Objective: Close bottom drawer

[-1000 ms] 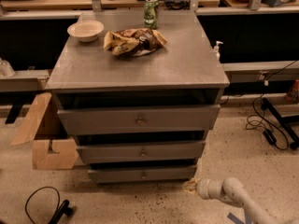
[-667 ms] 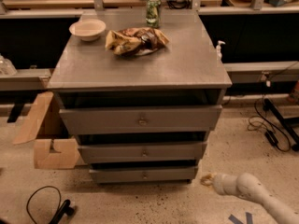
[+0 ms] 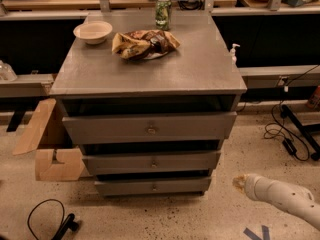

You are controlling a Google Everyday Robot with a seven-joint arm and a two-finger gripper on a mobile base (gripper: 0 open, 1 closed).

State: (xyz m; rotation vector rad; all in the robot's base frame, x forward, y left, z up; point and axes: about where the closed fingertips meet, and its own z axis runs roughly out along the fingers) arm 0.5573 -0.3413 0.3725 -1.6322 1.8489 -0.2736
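Note:
The grey cabinet [image 3: 150, 74] has three drawer fronts stacked. The bottom drawer [image 3: 125, 187] is the slimmest front, lowest down, with a small round knob [image 3: 154, 187] at its centre; a dark gap shows above it. The mid-sized front [image 3: 120, 162] and the tallest front [image 3: 110, 128] lie above it. My gripper [image 3: 239, 183] is at the end of the white arm [image 3: 280, 196] at the lower right, near the floor. It is to the right of the bottom drawer's right end and apart from it.
A white bowl [image 3: 93, 32], a crumpled snack bag [image 3: 144, 44] and a green can [image 3: 162, 13] stand on the cabinet top. An open cardboard box [image 3: 47, 144] is on the floor at the left. Black cables [image 3: 287, 134] lie at the right and a cable loop [image 3: 47, 219] at the lower left.
My arm's tip has moved right and slightly up, away from the cabinet's lower right corner. The drawers look the same.

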